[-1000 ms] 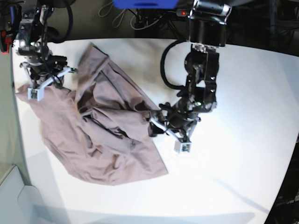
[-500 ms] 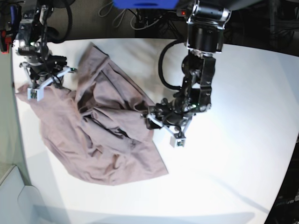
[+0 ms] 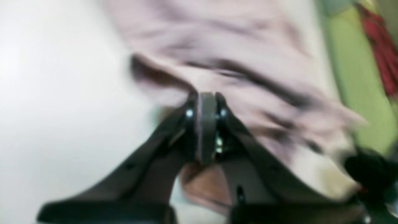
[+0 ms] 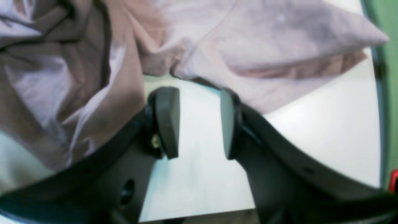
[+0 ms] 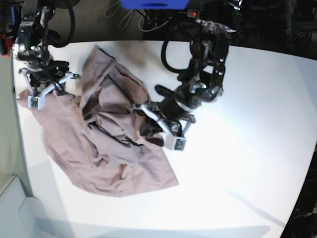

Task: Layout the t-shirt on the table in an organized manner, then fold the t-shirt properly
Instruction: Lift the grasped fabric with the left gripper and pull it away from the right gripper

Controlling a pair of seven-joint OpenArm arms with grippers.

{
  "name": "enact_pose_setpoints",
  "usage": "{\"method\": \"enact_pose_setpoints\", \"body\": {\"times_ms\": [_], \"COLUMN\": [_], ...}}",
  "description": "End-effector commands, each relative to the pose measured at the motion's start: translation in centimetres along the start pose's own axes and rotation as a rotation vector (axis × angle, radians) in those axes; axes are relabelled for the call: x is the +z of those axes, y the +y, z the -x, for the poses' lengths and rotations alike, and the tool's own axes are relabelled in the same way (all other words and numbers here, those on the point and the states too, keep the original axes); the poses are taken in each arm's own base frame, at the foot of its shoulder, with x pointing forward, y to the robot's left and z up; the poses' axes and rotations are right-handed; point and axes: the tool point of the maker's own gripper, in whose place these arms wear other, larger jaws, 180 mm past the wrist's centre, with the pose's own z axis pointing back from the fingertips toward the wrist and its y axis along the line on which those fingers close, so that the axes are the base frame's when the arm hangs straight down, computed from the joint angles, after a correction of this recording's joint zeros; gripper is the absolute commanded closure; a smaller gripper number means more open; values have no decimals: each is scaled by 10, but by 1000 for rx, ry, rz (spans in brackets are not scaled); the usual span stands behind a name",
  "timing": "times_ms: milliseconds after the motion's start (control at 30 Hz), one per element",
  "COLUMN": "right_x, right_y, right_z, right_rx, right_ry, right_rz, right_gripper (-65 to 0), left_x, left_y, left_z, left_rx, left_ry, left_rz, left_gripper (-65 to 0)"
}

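Observation:
The mauve t-shirt (image 5: 109, 148) lies crumpled and wrinkled on the left part of the white table (image 5: 247, 148). At the shirt's right edge my left gripper (image 5: 151, 130) has its fingers on the cloth. The blurred left wrist view shows that gripper (image 3: 206, 124) shut, with a fold of the t-shirt (image 3: 248, 62) pinched between its pads. My right gripper (image 5: 52, 89) hangs over the shirt's upper-left corner. In the right wrist view it (image 4: 197, 124) stands open above bare table (image 4: 311, 124), the shirt's hem (image 4: 248, 40) just beyond its fingertips.
The table's left edge (image 5: 17, 124) runs close to the right arm. Cables and a blue object (image 5: 153, 4) sit behind the far edge. A red item (image 5: 5, 42) hangs at the upper left. White table surface (image 5: 237, 198) stretches right of the shirt.
My left gripper has swung left onto the shirt's right edge and shut on the cloth. The right arm has barely moved and stays open.

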Motion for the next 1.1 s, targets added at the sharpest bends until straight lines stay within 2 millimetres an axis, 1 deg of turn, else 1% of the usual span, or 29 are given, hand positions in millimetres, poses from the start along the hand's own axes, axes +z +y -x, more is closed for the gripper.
{"method": "enact_pose_setpoints", "body": {"times_ms": [0, 100, 167, 300, 400, 433, 533, 633, 700, 767, 900, 1000, 1033, 1067], "right_x": [4, 3, 6, 11, 15, 16, 19, 20, 21, 21, 20, 20, 20, 19], "right_y": [-6, -8, -20, -45, -59, -63, -72, -75, -76, -76, -75, -74, -74, -74], "right_z": [-16, -23, -26, -32, -39, -42, -45, -46, -45, -44, -42, -40, -40, -40], "right_rx": [24, 23, 9, -30, -50, -56, -71, -76, -74, -73, -78, -78, -77, -78], "right_ry": [-53, -70, -80, -103, -123, -132, -143, -148, -146, -143, -139, -135, -135, -133], "right_rz": [15, 19, 50, 111, 147, 156, 180, 188, 189, 189, 188, 186, 185, 185], "right_gripper": [-225, -225, -225, -225, -225, -225, -225, -225, -225, -225, -225, -225, -225, -225], "left_x": [9, 30, 38, 48, 55, 57, 66, 73, 76, 77, 80, 80, 80, 77], "left_y": [-18, -45, -56, -68, -87, -91, -113, -126, -127, -126, -113, -107, -107, -103], "left_z": [-14, 1, 14, 59, 85, 91, 109, 126, 134, 137, 141, 140, 136, 129], "left_rx": [-40, -123, -169, -296, -398, -427, -511, -573, -605, -618, -633, -635, -634, -622], "left_ry": [-53, -29, 2, 134, 211, 229, 272, 316, 342, 353, 374, 379, 368, 351], "left_rz": [36, 109, 145, 224, 314, 336, 429, 496, 514, 520, 499, 485, 481, 460], "left_gripper": [-2, -2, -2, -2, -2, -2, -2, -2, -2, -3, -5, -4, -2, -1]}}
